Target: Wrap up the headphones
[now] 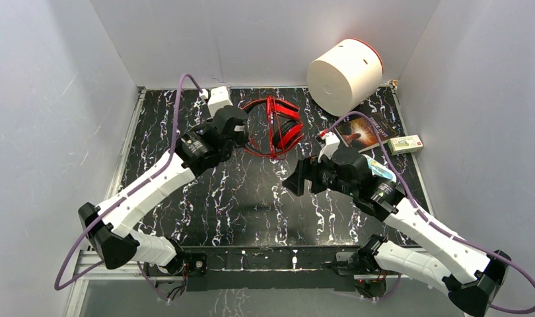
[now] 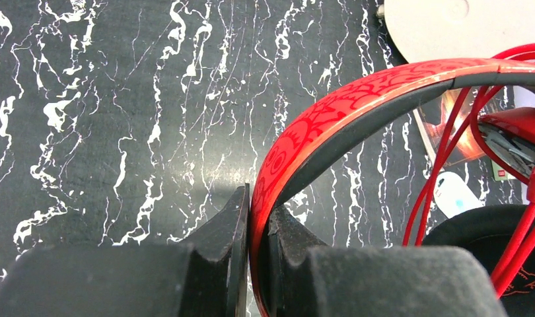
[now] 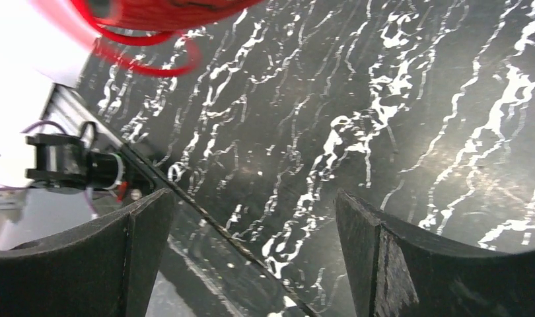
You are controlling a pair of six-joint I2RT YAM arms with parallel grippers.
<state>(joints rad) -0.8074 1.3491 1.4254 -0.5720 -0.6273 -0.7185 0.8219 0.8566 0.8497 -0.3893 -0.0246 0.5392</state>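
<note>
Your left gripper (image 2: 257,210) is pinching the red headband of the headphones (image 1: 281,125), which sit near the bench's (image 1: 251,205) far edge, about mid-width. The cable (image 2: 435,165) runs in loose strands across the band and earcup. Your right gripper (image 1: 296,179) sits toward the near edge from the headphones, spread wide, empty, clear of the cable. This looks mid-wrap. Next, you probably need to catch the slack cable and carry another turn around.

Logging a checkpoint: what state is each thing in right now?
Red over-ear headphones with thin red cable: gripped by headband, cable loosely looped.
Left pincer: shut on the headband.
Right pincer: open, empty.
White cylinder with red rim: on its side.
Dark book: closed, flat.
</note>
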